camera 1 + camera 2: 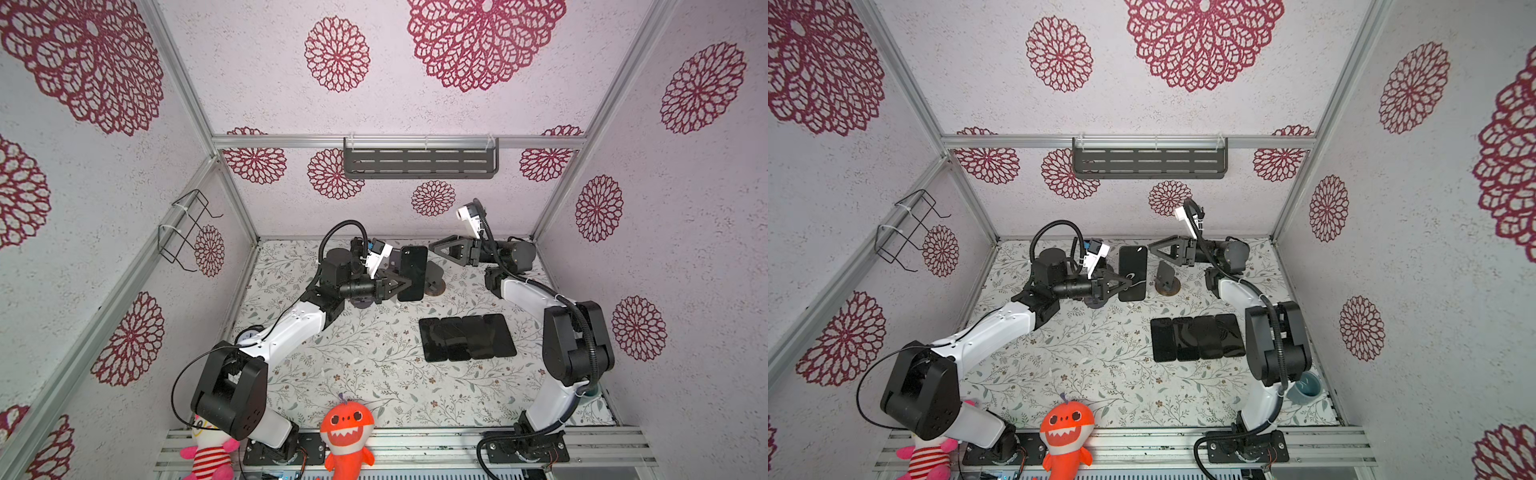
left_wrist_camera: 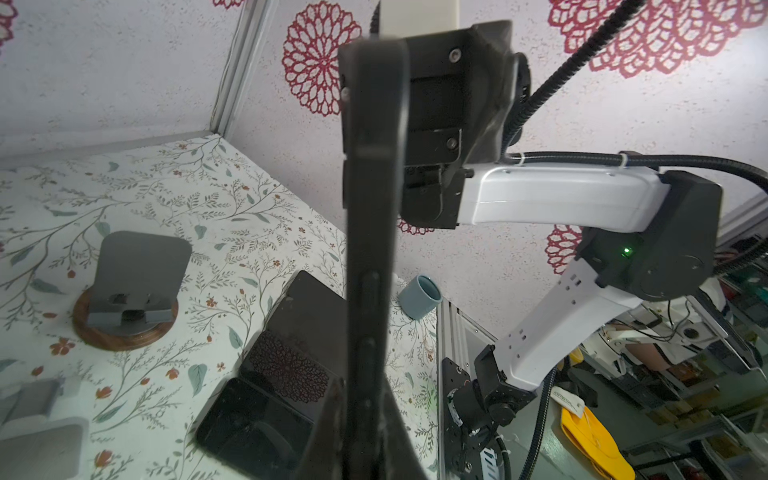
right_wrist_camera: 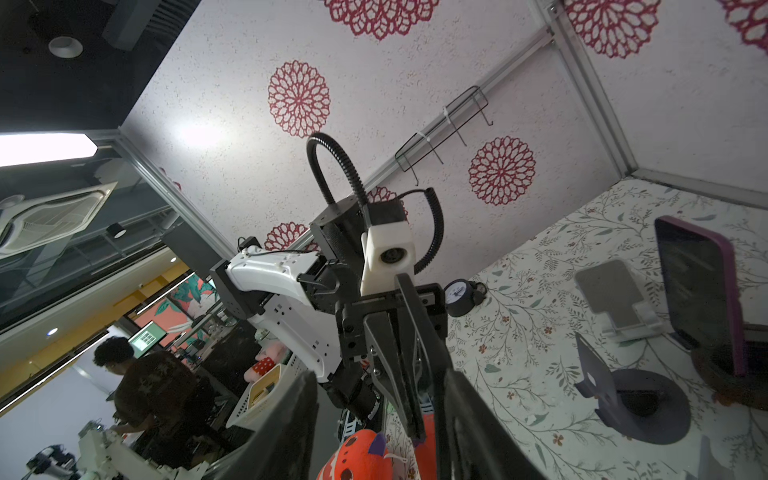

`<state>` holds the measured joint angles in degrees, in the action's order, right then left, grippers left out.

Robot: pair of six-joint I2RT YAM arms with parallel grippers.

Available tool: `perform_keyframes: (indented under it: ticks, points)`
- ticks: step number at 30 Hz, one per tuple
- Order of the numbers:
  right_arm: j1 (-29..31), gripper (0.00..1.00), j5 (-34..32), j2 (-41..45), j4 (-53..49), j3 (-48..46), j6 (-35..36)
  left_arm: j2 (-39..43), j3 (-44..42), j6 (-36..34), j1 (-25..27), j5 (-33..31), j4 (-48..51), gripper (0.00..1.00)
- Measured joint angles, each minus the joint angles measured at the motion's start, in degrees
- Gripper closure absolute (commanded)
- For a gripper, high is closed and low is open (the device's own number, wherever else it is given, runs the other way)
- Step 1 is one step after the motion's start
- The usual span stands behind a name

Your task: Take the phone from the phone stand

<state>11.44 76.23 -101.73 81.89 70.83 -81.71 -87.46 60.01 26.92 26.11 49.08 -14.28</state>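
Observation:
A black phone (image 1: 412, 272) (image 1: 1133, 270) hangs upright above the floral table, and my left gripper (image 1: 408, 283) (image 1: 1128, 285) is shut on its lower half. It appears edge-on in the left wrist view, the phone (image 2: 370, 208) pinched between the left gripper's (image 2: 365, 436) jaws. The phone stand (image 1: 436, 277) (image 1: 1166, 275) (image 2: 133, 282), a grey plate on a round wooden base, stands bare just right of the phone. My right gripper (image 1: 434, 245) (image 1: 1152, 246) (image 3: 378, 436) hovers open just right of the phone's top, holding nothing.
Several black phones (image 1: 467, 336) lie side by side mid-table. A purple-cased phone (image 3: 702, 291) leans on a dark stand under my left arm, beside a white stand (image 3: 619, 299) and a dark stand (image 3: 623, 395). A teal cup (image 1: 1306, 388) sits front right, plush toys (image 1: 347, 432) in front.

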Motion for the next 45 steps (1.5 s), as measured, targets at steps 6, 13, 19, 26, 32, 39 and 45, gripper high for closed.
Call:
perform_keyframes:
  ticks: [6,13,19,26,32,39,45]
  points:
    - [-2.0,0.4,-7.7,11.8,-36.1,1.9,26.8,0.1,-0.1,1.3,0.0,-5.0,5.1,1.0]
    - [-2.0,0.4,-13.6,20.3,-59.4,6.0,46.8,1.0,-0.7,3.3,1.5,-10.5,10.0,1.0]
    - [-2.2,0.41,-25.4,21.5,-80.1,5.4,60.9,2.3,-0.7,7.2,5.2,-17.5,16.4,1.0]
    - [-4.5,0.48,-46.8,23.1,-97.5,1.7,68.1,2.1,-3.9,16.3,8.8,-25.9,18.8,1.0]
    - [-8.4,0.54,-64.2,23.3,-104.9,-7.2,69.1,-1.6,-5.3,22.0,12.2,-29.7,19.8,1.0]
    - [-15.4,0.66,-72.1,23.4,-109.5,-17.5,70.5,-4.0,-5.8,25.4,14.1,-29.9,21.0,1.0]
    - [-17.2,0.76,-74.7,21.6,-110.1,-18.6,72.7,-4.8,-8.4,27.7,14.2,-29.9,21.7,1.0]
